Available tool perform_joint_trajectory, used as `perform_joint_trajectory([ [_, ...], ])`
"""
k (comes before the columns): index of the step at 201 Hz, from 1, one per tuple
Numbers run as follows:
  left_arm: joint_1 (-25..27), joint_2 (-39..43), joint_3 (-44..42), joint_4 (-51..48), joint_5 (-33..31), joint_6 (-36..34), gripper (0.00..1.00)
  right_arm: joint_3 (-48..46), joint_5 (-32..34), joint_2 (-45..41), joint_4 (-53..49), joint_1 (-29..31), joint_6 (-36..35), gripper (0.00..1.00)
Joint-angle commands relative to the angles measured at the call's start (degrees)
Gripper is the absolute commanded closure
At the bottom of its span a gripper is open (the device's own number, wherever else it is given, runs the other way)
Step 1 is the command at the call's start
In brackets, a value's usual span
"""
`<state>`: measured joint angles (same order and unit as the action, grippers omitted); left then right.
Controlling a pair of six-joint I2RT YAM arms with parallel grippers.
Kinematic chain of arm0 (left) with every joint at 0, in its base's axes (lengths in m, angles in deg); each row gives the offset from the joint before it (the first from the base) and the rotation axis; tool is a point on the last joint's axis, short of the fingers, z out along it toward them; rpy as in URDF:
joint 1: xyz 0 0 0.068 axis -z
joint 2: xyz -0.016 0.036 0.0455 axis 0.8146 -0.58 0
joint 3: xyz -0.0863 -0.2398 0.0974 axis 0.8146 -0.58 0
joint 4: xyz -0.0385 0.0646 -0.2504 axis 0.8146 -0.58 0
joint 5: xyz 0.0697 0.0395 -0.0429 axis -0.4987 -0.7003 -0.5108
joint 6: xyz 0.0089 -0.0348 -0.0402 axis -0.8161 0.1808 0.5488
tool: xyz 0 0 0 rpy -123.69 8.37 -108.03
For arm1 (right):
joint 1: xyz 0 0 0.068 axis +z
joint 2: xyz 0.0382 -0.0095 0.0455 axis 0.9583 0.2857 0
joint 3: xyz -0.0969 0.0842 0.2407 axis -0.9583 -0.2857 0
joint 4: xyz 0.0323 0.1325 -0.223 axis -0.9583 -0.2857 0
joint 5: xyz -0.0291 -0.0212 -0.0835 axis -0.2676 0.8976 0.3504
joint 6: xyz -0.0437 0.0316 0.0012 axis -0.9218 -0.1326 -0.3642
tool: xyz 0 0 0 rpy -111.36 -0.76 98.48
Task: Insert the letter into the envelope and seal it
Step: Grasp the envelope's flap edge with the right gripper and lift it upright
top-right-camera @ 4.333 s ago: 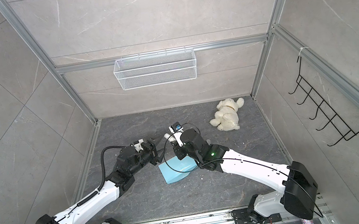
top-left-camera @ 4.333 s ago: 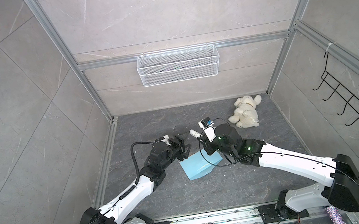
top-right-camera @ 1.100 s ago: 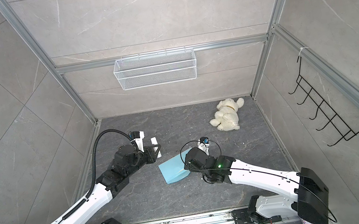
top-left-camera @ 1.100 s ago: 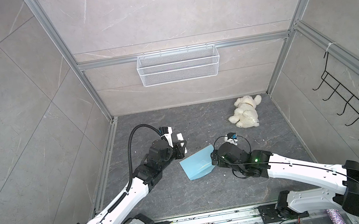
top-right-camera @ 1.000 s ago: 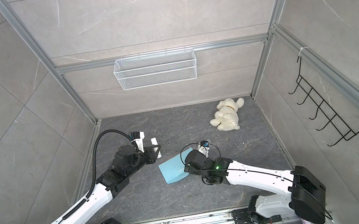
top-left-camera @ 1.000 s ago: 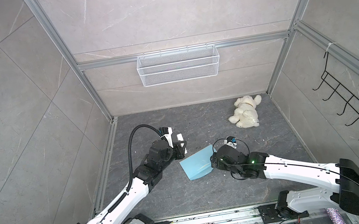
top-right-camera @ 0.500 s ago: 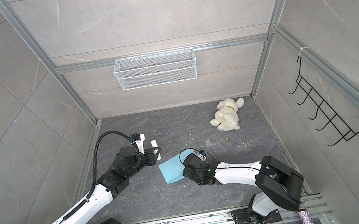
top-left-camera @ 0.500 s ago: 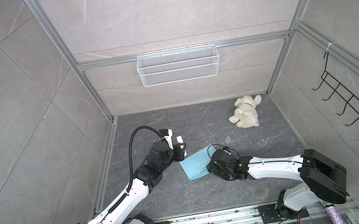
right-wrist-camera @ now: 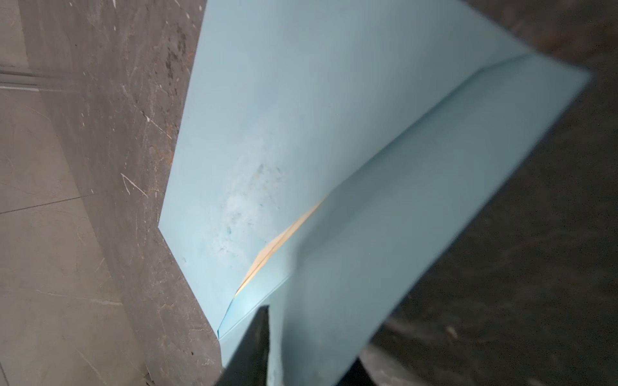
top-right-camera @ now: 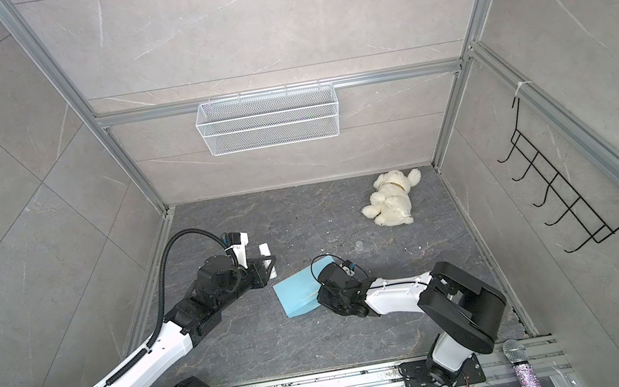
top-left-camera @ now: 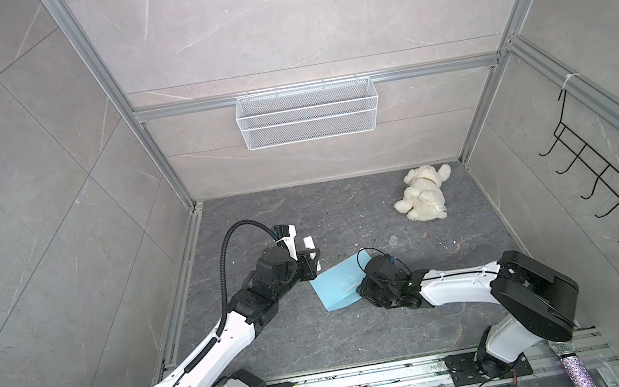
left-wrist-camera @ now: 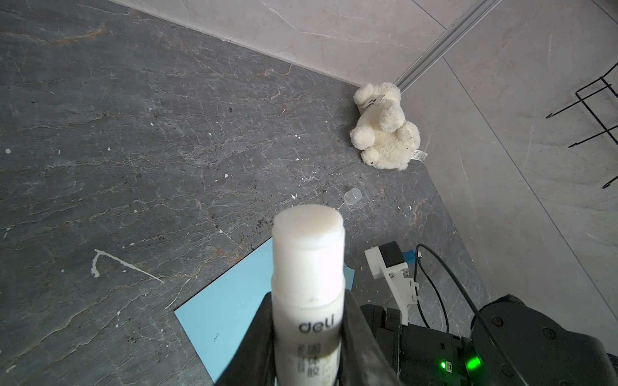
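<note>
Sealing looks to be the step in hand. Nearest, the right gripper (top-left-camera: 358, 291) lies low at the right edge of the envelope (top-left-camera: 335, 286). Its jaws are clamped on the flap (right-wrist-camera: 418, 200), which stands lifted off the blue body in the right wrist view. Under the flap a tan sliver of the letter (right-wrist-camera: 269, 252) shows in the mouth, so the letter is inside, though how deep it sits I cannot tell from so thin a strip. The envelope lies askew on the table (top-left-camera: 322, 339), between the two grippers. Just beside its far-left corner the left gripper (left-wrist-camera: 307, 317) is closed on a glue stick (left-wrist-camera: 307, 254), uncapped, its white end bare and apart from the paper. Farther back a small clear cap (top-left-camera: 393, 240) rests on the table, and a teddy (top-left-camera: 424, 195) lies near the far-right corner. The next move, I judge, calls for the left arm to bring the glue end onto the inner face of the held flap and wipe along its edge without buckling the thin paper. Then the flap wants folding down and pressing.
</note>
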<state>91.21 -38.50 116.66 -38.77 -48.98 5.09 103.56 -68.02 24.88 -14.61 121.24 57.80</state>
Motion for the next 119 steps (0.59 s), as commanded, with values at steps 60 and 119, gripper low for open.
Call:
perform_joint_trajectory([
  [60, 0.06, -0.20, -0.67, 2.30, -1.00, -3.32, 1.00, 4.90, -6.18, 0.23, -8.75, -3.65, -14.52, 1.00],
  [119, 0.11, -2.59, -0.23, 2.35, -1.33, -4.71, 1.00, 21.45, -8.94, 1.04, -40.84, -8.17, -46.98, 1.00],
])
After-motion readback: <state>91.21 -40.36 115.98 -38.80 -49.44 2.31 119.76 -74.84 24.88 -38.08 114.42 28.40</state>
